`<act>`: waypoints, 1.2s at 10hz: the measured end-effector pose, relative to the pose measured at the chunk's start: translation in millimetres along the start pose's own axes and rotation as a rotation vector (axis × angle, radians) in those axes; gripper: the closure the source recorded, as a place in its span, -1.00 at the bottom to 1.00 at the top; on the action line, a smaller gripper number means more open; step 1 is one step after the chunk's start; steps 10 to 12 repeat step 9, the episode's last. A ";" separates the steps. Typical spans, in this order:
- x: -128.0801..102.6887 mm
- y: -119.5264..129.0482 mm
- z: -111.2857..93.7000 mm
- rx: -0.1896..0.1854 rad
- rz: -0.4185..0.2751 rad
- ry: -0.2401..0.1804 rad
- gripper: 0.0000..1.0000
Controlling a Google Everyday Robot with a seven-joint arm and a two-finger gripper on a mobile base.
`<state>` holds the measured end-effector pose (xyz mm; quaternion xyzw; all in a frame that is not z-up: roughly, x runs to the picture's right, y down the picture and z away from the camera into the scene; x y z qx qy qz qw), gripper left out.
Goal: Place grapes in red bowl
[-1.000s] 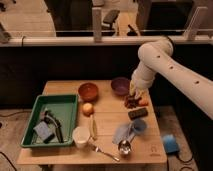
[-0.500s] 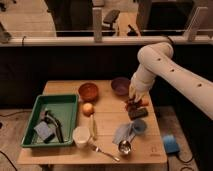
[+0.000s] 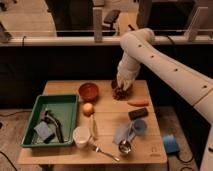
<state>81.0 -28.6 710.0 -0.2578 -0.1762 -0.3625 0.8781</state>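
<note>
Camera view, looking down on a light wooden table (image 3: pixel 107 125) set before a dark barrier: the robot's white arm (image 3: pixel 160 65) reaches in from the right and bends down toward the table's far edge, where its gripper (image 3: pixel 121 88) is raised high with the grapes (image 3: pixel 120 93) beneath it. The dark bunch hangs directly beneath the wrist at the far centre-right of the table, and it looks to be grasped by the gripper, clear of the wood. The red bowl (image 3: pixel 88 91) stands a short way to the left of the grapes, apart from them, its inside holding nothing that can be made out. A sliver of purple bowl (image 3: pixel 113 83) shows behind the wrist, mostly hidden by it. To the right of the grapes lies a carrot (image 3: pixel 137 103), and nearer the front a dark rectangular object (image 3: pixel 138 114). A small orange fruit (image 3: pixel 88 108) sits just in front of the red bowl, beside a pale long object lying flat. A green tray (image 3: pixel 30 120) fills the left side, holding a dark utensil and a grey-blue item. A white cup (image 3: pixel 81 136), a fork (image 3: pixel 105 152), a metal spoon (image 3: pixel 125 146) and a blue cloth (image 3: pixel 131 130) crowd the front edge.
</note>
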 end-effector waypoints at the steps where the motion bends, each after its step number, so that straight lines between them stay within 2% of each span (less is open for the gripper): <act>1: -2.2 -11.2 -2.3 -0.002 -0.021 0.005 0.99; 9: -23.8 -83.1 -2.1 -0.008 -0.135 0.008 0.99; 12: -23.8 -83.1 -2.1 -0.008 -0.135 0.008 0.99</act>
